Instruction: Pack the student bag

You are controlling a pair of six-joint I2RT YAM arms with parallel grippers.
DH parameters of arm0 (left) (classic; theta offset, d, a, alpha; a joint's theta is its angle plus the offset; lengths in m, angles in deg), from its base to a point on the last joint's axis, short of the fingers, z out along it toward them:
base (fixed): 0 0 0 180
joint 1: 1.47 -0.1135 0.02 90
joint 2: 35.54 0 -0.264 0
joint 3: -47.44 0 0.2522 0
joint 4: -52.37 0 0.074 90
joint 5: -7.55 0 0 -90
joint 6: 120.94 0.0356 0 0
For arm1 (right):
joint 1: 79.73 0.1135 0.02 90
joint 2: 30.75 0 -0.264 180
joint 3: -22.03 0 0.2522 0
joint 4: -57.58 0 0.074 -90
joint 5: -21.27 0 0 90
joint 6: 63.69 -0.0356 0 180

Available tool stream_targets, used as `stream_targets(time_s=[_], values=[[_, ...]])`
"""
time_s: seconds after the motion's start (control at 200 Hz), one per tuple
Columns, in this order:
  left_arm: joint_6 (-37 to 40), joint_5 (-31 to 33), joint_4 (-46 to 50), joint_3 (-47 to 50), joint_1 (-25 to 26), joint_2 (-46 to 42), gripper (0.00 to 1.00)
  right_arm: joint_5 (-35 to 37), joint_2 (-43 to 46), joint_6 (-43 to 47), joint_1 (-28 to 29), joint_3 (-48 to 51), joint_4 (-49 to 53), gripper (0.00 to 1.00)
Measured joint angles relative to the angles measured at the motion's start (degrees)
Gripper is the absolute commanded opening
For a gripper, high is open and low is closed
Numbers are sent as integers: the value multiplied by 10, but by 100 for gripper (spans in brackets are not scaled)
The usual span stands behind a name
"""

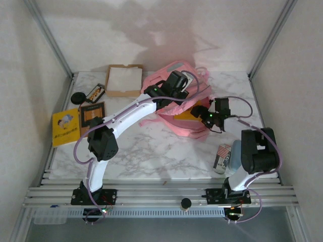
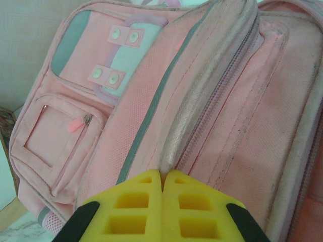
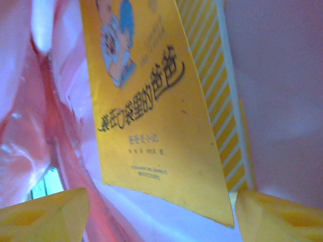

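L gripper: shut, pinching student bag rim; hold mouth wide
R gripper: wide open, empty; yellow book at 12 o'clock, in bag
Next: close R on yellow book, then reopen

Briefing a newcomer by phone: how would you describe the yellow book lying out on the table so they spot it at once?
From the pink student bag at the back of the marble table, go to the table's left edge. A thin yellow book lies flat there, a cartoon figure on its cover. The square tile beside it is smaller and dark-framed.
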Motion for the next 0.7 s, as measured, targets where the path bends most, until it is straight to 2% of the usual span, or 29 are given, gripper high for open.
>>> stream_targets(time_s=[0.13, 0.23, 0.33, 0.431, 0.531, 0.701], values=[[0, 0, 0, 0, 0, 0, 0, 8, -22, -10, 3, -2, -13, 74], [0, 0, 0, 0, 0, 0, 0, 16, -44, -7, 10, -21, -15, 64], [0, 0, 0, 0, -1, 0, 0, 25, -60, -9, 14, -34, -21, 65], [0, 0, 0, 0, -3, 0, 0, 33, -58, -2, 15, -35, -20, 40], [-2, 0, 0, 0, -4, 0, 0, 47, -58, -3, 15, -35, -13, 37], [-2, 0, -1, 2, -4, 0, 0, 68, -66, 11, 14, -38, -20, 8]])
